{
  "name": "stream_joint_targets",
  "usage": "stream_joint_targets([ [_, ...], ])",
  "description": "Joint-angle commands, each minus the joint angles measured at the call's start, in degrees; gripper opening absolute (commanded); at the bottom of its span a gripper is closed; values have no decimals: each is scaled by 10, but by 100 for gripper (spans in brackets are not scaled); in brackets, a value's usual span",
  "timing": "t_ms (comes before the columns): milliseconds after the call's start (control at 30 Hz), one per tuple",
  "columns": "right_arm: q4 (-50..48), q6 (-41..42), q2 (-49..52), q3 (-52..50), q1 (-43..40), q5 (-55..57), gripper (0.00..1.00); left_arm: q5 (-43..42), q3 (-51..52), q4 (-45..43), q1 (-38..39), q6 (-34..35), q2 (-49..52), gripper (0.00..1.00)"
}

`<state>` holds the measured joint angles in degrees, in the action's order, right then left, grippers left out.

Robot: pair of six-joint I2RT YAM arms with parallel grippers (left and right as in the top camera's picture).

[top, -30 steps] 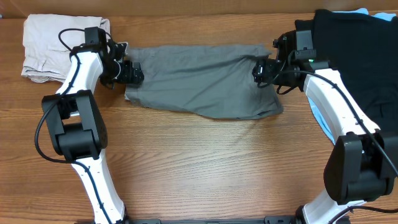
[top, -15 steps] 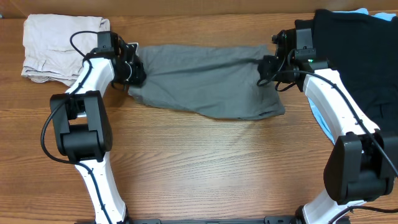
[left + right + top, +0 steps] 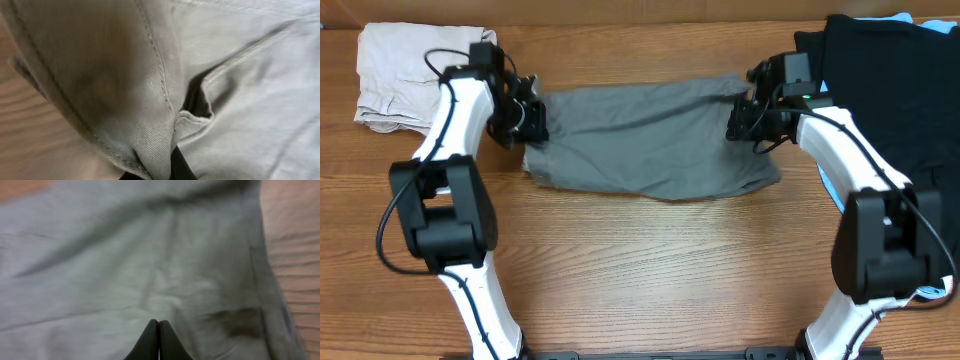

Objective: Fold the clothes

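Grained brown wooden tabletop (image 3: 650, 260) carries rumpled mid-grey woven shorts (image 3: 640, 145) near its far edge; left end effector (image 3: 527, 120) clamps one end of the cloth and right end effector (image 3: 742, 118) is shut on nothing above it.

Arms: left arm (image 3: 455, 110) and right arm (image 3: 840, 150), long links in glossy white shells
Joints: bulky rounded black housings (image 3: 445, 210) between the white links
Cables: thin black cables (image 3: 382, 225) looping loose beside each arm
Left gripper (image 3: 530, 124): black and blocky
Right gripper (image 3: 737, 122): black and blocky, with slim black fingers (image 3: 151, 341) tapering to points
Light: small green light (image 3: 807, 97) on the right arm's black wrist
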<state>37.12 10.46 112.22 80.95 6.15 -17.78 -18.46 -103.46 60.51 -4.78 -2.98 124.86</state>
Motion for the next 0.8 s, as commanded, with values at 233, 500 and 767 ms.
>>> stream_joint_targets([
  [233,15,-5,40,0,3,-55,4,45,-168,92,-3,-27,-92,4],
  [500,16,-4,49,0,6,-100,4,39,-205,108,28,-30,-89,4],
  [767,1,0,49,2,5,-126,4,40,-204,96,125,13,-60,4],
])
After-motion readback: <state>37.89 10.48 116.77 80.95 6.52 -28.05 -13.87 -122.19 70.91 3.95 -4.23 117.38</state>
